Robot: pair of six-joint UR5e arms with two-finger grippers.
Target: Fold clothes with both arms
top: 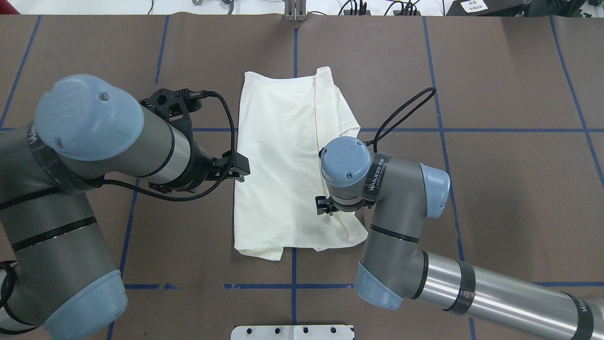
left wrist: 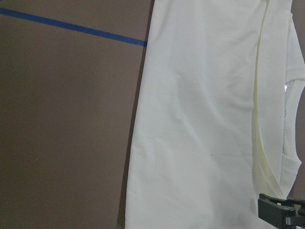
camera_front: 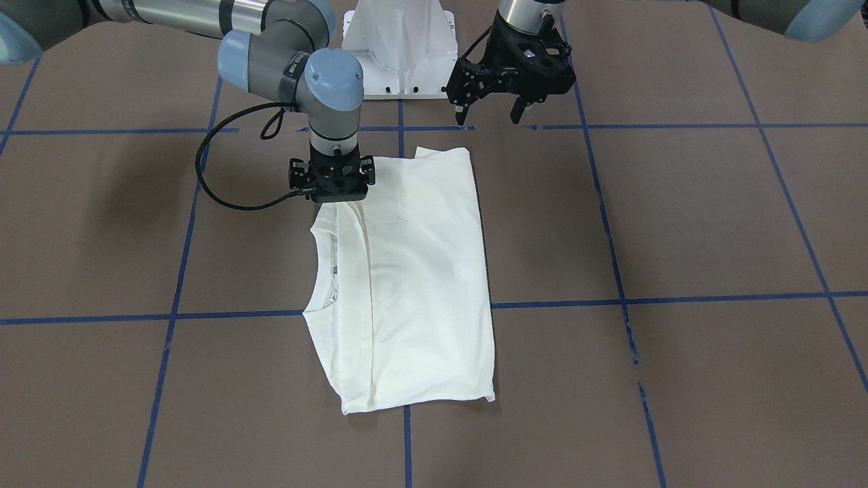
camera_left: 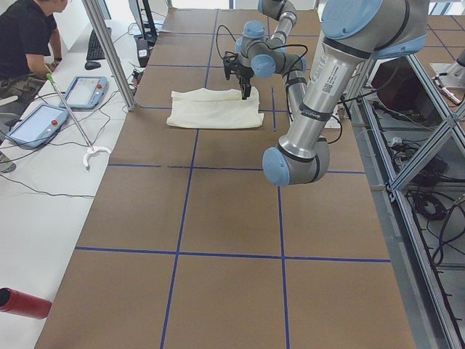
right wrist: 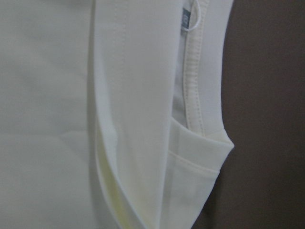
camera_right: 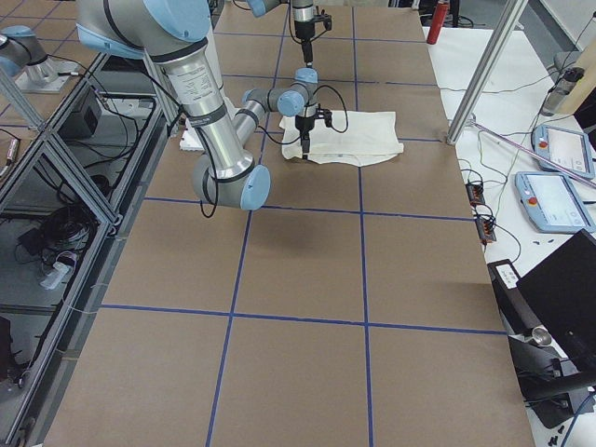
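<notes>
Plain cream shirt (camera_front: 420, 271) on a brown worktop (camera_front: 712, 217) crossed by a grid of blue tape (camera_front: 678, 126).
The shirt is one even cream, yellower in its folds, with a tiny blue-grey label (right wrist: 187, 18) inside the neckband at the top of the right wrist view. The left arm (top: 56, 222) and right arm (top: 495, 293) match: silver tubes, darker grey joints, light-blue caps, black bands with white lettering, black cables (camera_front: 203, 176) and black fingers (camera_front: 462, 112). The base (camera_front: 400, 47) at top centre is white. In the left-end view a red cylinder (camera_left: 22, 302) lies at lower left, and a person (camera_left: 25, 33) at upper left wears black.
</notes>
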